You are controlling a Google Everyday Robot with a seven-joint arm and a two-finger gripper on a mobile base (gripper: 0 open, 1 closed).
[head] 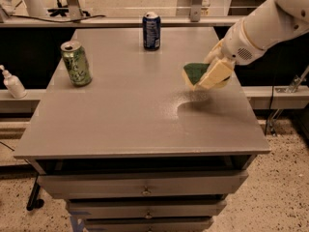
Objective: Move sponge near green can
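The sponge [195, 72], dark green on top with a pale yellow base, is held in my gripper [210, 74] a little above the right side of the grey table [125, 115]; its shadow lies on the tabletop below. The gripper comes in from the right on a white arm and is shut on the sponge. The green can [76, 63] stands upright near the table's left edge, far from the sponge.
A dark blue can [151, 30] stands at the back middle of the table. A white pump bottle [12, 82] sits on a lower ledge to the left. Drawers [145, 185] run below the tabletop's front edge.
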